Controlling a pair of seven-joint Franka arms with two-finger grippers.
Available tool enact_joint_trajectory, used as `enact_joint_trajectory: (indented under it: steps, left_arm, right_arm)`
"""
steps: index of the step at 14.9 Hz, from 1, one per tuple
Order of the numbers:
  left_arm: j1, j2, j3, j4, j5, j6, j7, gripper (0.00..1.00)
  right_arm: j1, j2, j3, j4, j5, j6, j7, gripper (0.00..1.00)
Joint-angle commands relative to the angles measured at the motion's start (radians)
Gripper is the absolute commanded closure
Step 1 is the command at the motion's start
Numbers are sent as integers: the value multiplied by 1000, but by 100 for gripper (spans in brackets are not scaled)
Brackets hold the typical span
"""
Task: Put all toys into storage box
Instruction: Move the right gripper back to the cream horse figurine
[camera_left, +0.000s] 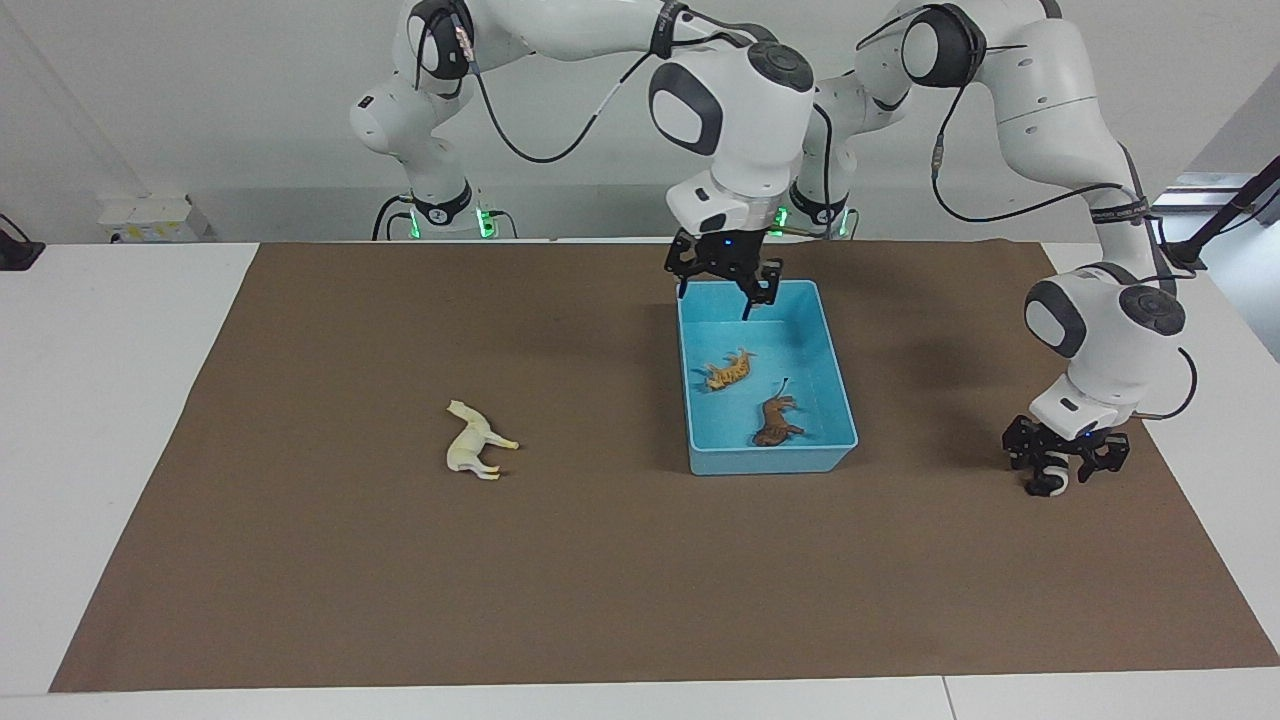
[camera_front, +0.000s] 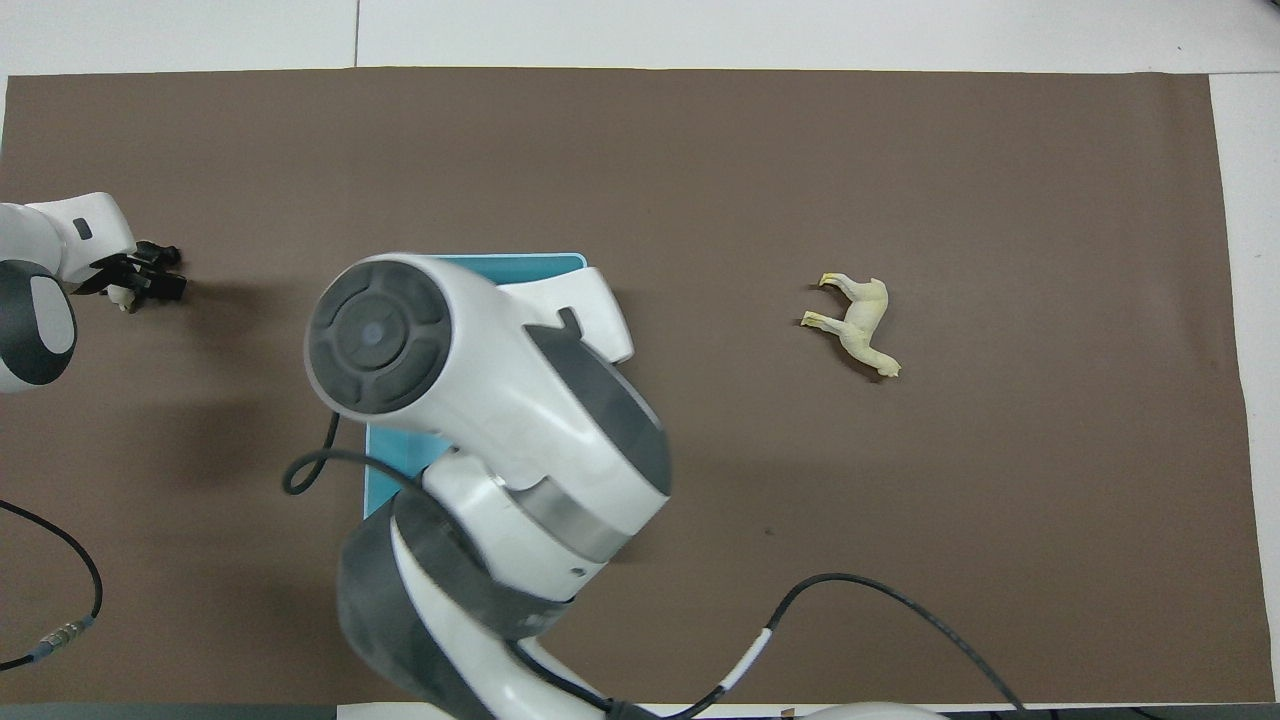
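Right hand (camera_left: 722, 283): up in the air over the middle of the box, toward the horse's side, fingers spread apart, nothing between them.
Left hand (camera_left: 1062, 458): down at the bench surface at the left arm's end, fingers on either side of the panda; whether they press on it I cannot tell.
Box (camera_left: 835, 385): light blue, on the brown mat (camera_left: 300, 560) near the middle of the bench; in the overhead view the right arm covers most of it.
Tiger (camera_left: 729, 371): lying inside the box, about its middle.
Lion (camera_left: 775, 420): lying inside the box, farther from the robots than the tiger, just beside it.
Panda (camera_left: 1046, 482): on the mat under the left hand, mostly hidden by it.
Horse (camera_left: 474, 442): on its side on the mat, well apart from the box, toward the right arm's end.
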Motion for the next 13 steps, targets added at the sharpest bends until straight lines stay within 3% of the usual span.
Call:
enact_joint_trajectory:
  steps: [1, 2, 3, 4, 6, 7, 9, 10, 13]
  left_arm:
    - [4, 14, 1, -3, 3, 38, 4, 0]
    - [3, 14, 1, -6, 3, 39, -2, 2]
    - [1, 14, 1, -9, 3, 39, -13, 14]
    - [-2, 14, 1, -10, 3, 39, -19, 35]
    - [-3, 14, 1, -10, 3, 38, -78, 87]
    - [-10, 13, 1, -10, 3, 30, -103, 98]
    - [-11, 13, 1, -6, 3, 22, -109, 100]
    - [-11, 13, 1, 2, 3, 4, -111, 100]
    - [-19, 11, 1, 116, 1, -172, -119, 100]
  right_arm:
    - [-133, -105, 9, -161, -2, -8, -89, 0]
    - [-182, -124, 7, -214, -3, 2, -139, 0]
    - [-232, -142, 7, -270, -17, 39, -200, 0]
    - [-278, -161, 7, -325, -23, 83, -266, 0]
    - [-367, -214, 7, -482, -23, 224, -409, 0]
    - [-398, -256, 7, -602, -23, 339, -477, 0]
    - [-431, -314, 7, -802, -22, 572, -564, 0]
    - [-438, -323, 7, -851, -22, 654, -587, 0]
    - [-440, -336, 7, -922, -22, 674, -693, 0]
